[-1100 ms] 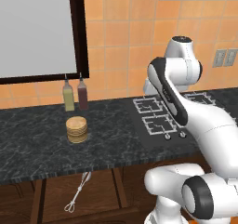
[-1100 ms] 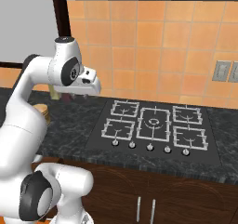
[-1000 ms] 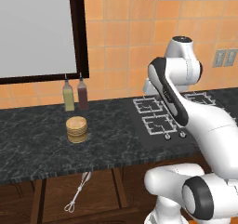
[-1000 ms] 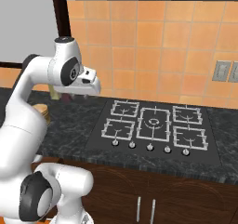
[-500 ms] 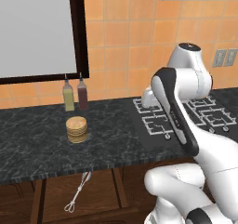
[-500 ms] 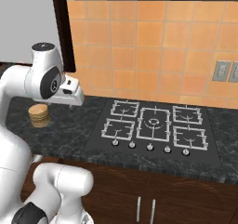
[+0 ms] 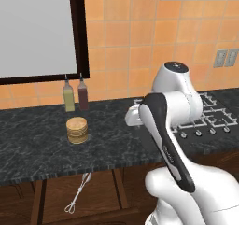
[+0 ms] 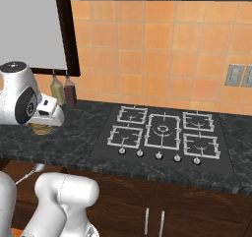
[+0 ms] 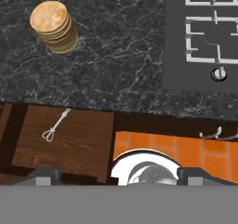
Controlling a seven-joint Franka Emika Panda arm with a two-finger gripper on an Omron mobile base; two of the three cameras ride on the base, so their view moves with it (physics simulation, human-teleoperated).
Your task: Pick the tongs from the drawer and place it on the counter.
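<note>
The tongs are slim, silver and lie flat on the brown bottom of the open drawer, below the counter's front edge. They also show as a thin pale shape, the tongs, in the drawer in the left base view. My gripper hangs high over the front edge of the black counter. Its jaws are wide open with nothing between them. The tongs are well below it and off to its lower left in the hand view.
A stack of round tan discs stands on the counter above the drawer. Two bottles stand at the back wall. The gas hob lies to the right. My own arm rises in front of the counter.
The arm has swung left and forward, bringing the hand from beside the hob to above the counter's front edge near the discs. The jaws have opened wide.
</note>
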